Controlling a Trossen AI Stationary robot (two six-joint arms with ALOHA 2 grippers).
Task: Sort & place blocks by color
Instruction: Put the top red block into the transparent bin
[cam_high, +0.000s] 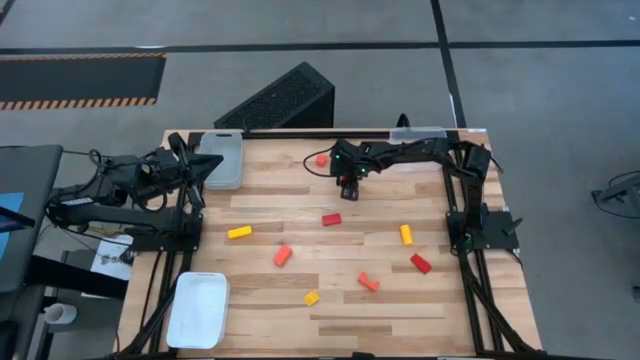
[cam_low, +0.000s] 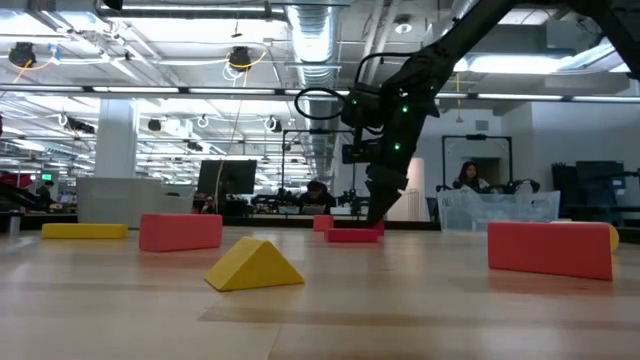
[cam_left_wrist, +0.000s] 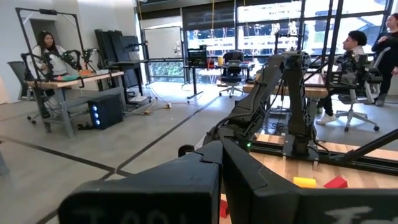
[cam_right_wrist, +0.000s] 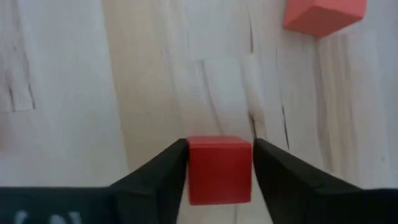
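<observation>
- Pale wood table (cam_high: 400, 310), open lab w/ desks behind.
- Right gripper (cam_right_wrist: 219, 163) at far-centre, fingers touching both sides of small red cube (cam_right_wrist: 219, 169), gripped on the tabletop.
- Left gripper (cam_left_wrist: 219, 155) clenched, above the table's far-left corner by clear tray (cam_high: 222, 160).

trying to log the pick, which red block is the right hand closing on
The small red cube between the right hand's fingers, toward the table's far edge. The other red blocks lie loose, nearer mid-table.

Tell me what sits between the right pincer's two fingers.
A small red cube sits between the right pincer's fingers, one on each side; the right wrist view shows it. Bare wooden table lies beyond.
</observation>
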